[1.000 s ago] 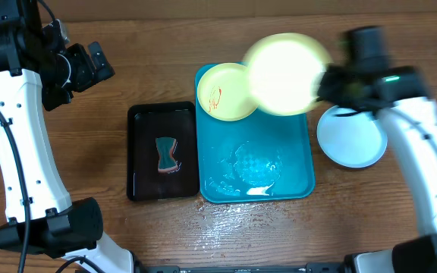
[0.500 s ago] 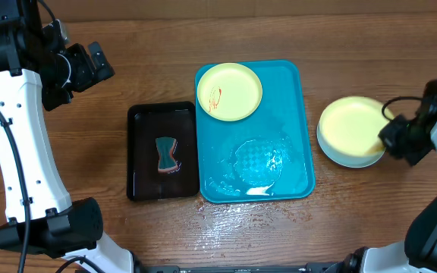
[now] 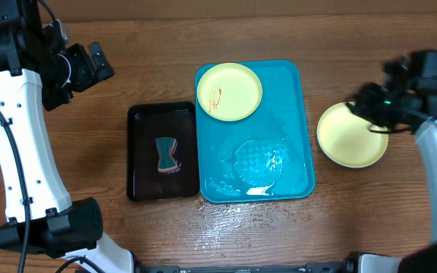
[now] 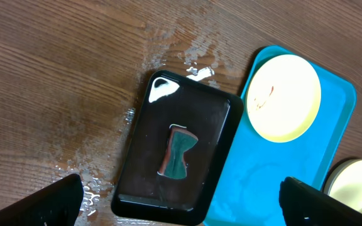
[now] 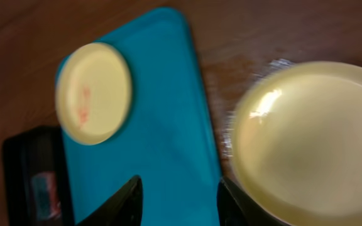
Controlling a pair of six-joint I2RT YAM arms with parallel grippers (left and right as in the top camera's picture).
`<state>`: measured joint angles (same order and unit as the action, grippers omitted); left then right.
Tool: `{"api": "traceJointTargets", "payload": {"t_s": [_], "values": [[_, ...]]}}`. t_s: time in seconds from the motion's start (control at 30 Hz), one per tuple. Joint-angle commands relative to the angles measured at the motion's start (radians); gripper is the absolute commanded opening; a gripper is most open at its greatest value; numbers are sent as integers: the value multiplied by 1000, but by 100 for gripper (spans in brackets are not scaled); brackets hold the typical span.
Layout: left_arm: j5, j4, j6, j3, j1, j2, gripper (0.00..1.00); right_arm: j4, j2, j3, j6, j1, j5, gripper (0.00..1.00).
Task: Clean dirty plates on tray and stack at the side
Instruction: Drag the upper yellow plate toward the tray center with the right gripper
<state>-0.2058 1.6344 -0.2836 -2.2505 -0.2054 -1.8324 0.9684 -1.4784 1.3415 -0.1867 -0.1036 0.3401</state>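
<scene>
A yellow-green plate (image 3: 229, 92) with a red smear lies at the far left corner of the turquoise tray (image 3: 294, 152); it also shows in the left wrist view (image 4: 283, 97) and the right wrist view (image 5: 93, 93). A clean yellow-green plate (image 3: 349, 136) lies on the table right of the tray, seen too in the right wrist view (image 5: 313, 138); a pale plate lies under it. My right gripper (image 3: 364, 106) is open and empty, above that plate's far edge. My left gripper (image 3: 93, 64) is open and empty, high at far left.
A black tray (image 3: 143, 152) left of the turquoise tray holds a green-and-red sponge (image 3: 167, 155). Water pools on the turquoise tray's near half (image 3: 253, 163) and on the wooden table by its front edge (image 3: 226, 220).
The right gripper set the yellow-green plate down on the pale plate at the right, let go, then lifted and moved toward the far side. The left arm has not moved.
</scene>
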Motion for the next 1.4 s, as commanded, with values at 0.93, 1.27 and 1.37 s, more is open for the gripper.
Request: {"api": "traceJointTargets", "payload": {"t_s": [0.93,1.27,1.37], "values": [[4,0,15,-18,-4,15,100,-762,-660,4,64,424,-314,21],[4,0,15,-18,-4,15,100,-499,-446,81,0,422,-314,4],[4,0,15,-18,-4,15,100,-386,-312,87,0,422,-340,4]]}}
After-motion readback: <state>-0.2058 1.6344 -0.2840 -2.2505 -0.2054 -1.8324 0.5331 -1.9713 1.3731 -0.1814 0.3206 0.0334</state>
